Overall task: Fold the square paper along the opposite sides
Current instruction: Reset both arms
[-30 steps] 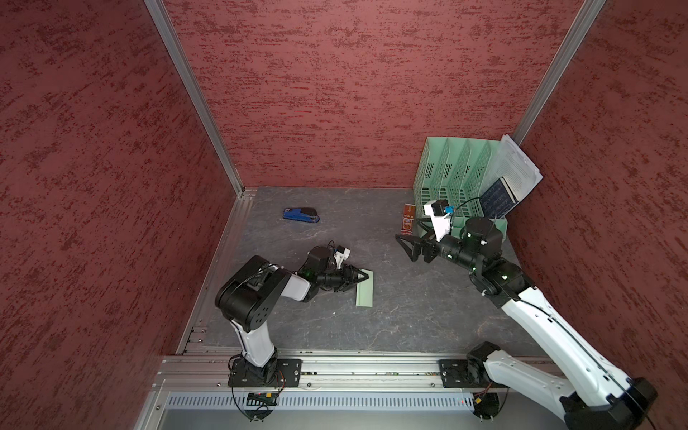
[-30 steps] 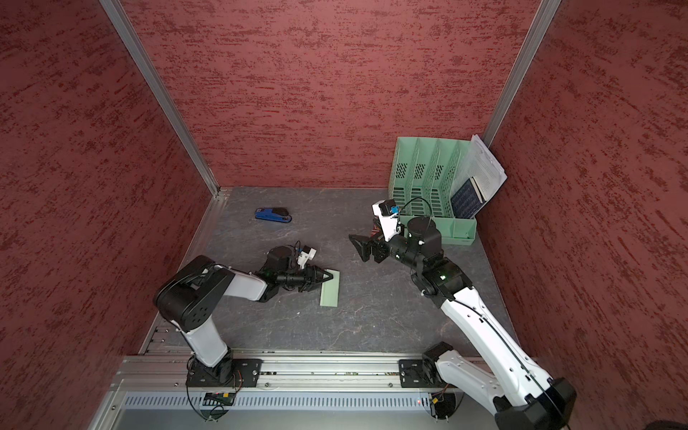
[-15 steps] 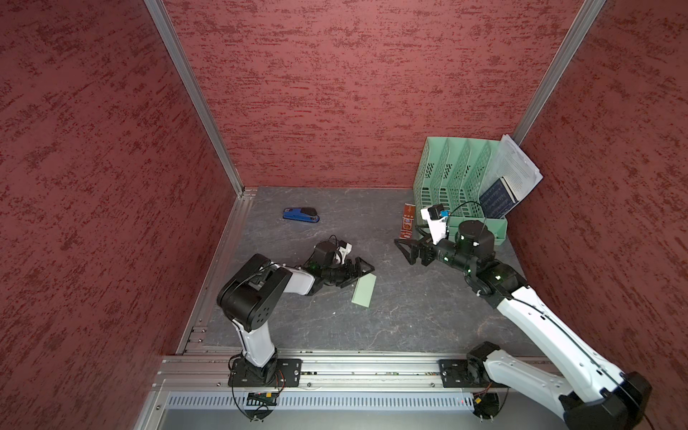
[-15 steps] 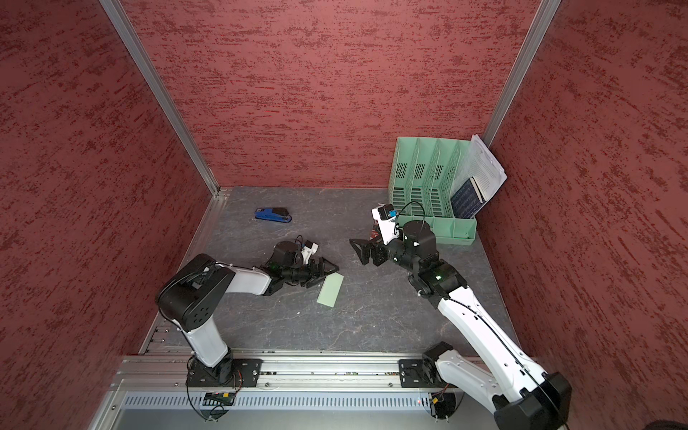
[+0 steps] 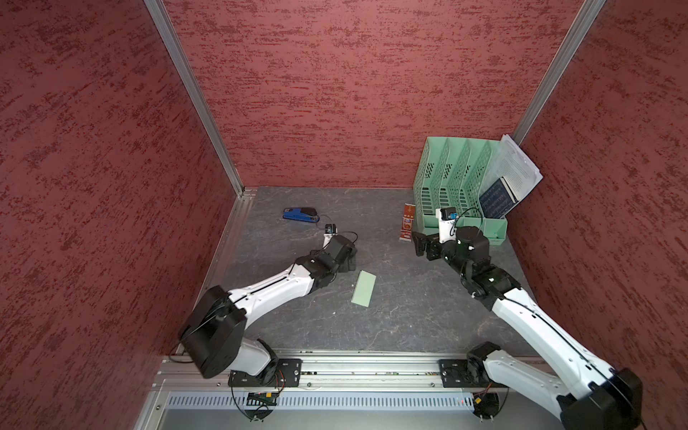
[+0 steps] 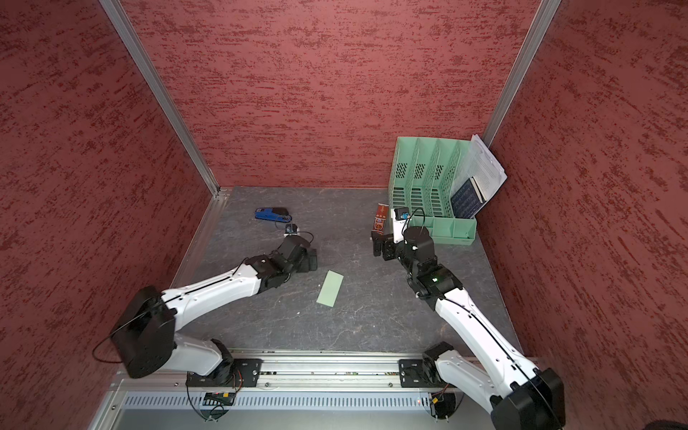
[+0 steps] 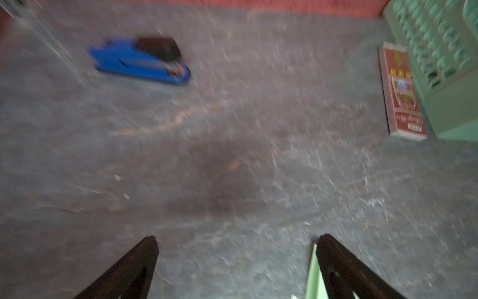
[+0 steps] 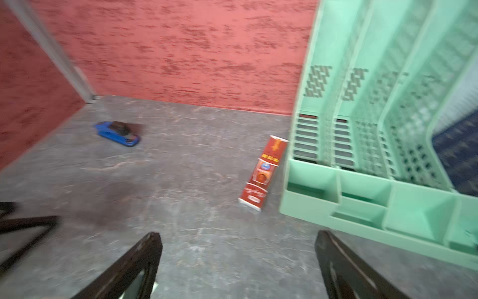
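Square paper [image 5: 363, 288], thin pale yellow-green sheet: shows as a narrow rectangle lying flat on the dark grey stone-patterned tabletop [image 5: 391, 324], near its centre; seen in both top views [image 6: 330, 288].

Left hand [image 5: 349, 260], black two-finger: just beside the paper at its 11 o'clock. Fingers spread, nothing between them in the left wrist view [image 7: 238, 239]. A pale green edge [image 7: 313, 274] lies next to one finger; contact cannot be told.

Right hand [image 5: 420, 244], black two-finger: at the paper's 1 o'clock, well apart. Fingers spread, holding nothing [image 8: 236, 235].

Blue and black stapler [image 5: 301, 215]: tabletop, 11 o'clock.

Mint-green perforated plastic file organiser [image 5: 446, 178]: tabletop, 2 o'clock. Its end slot holds white printed sheets [image 5: 517, 167] and a dark blue booklet [image 5: 497, 197].

Red printed carton [image 5: 407, 222]: lying just beside the organiser at 1 o'clock.
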Action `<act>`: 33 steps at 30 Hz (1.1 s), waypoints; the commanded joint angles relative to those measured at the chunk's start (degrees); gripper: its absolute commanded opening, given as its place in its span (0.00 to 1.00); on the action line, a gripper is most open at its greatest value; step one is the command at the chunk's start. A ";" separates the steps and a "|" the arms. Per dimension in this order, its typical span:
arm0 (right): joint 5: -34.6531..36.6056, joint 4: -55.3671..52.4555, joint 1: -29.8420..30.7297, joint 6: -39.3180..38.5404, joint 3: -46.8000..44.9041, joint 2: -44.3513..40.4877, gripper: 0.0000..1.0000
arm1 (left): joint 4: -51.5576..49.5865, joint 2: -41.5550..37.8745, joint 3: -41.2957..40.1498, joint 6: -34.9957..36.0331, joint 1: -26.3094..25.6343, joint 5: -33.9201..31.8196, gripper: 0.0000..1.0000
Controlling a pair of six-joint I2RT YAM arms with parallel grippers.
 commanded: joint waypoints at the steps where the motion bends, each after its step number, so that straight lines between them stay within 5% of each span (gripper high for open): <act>1: 12.93 13.78 -3.94 -1.36 -6.21 2.29 0.98 | 16.52 -8.56 -7.94 13.36 10.43 -2.53 1.00; 6: 14.08 33.19 -8.83 -2.75 -16.69 9.69 0.99 | 42.76 -15.05 -24.45 18.89 27.58 13.98 1.00; 13: 7.88 54.40 -12.53 -7.32 -20.17 22.50 0.98 | 54.86 -7.16 -29.32 19.09 33.50 17.25 1.00; 20: -2.72 57.69 -18.54 -3.18 -19.55 30.70 0.98 | 73.17 8.81 -31.66 21.45 34.67 19.50 1.00; 23: -2.76 59.06 -18.62 -3.43 -19.81 31.24 0.98 | 75.24 17.01 -28.68 24.44 34.62 25.14 1.00; 28: -2.60 58.86 -18.56 -3.42 -19.88 31.01 0.98 | 62.14 15.47 -23.28 21.68 37.70 30.17 1.00; 33: -2.67 59.03 -18.54 -3.54 -19.96 30.96 0.99 | 62.29 15.69 -23.19 21.68 37.97 30.55 1.00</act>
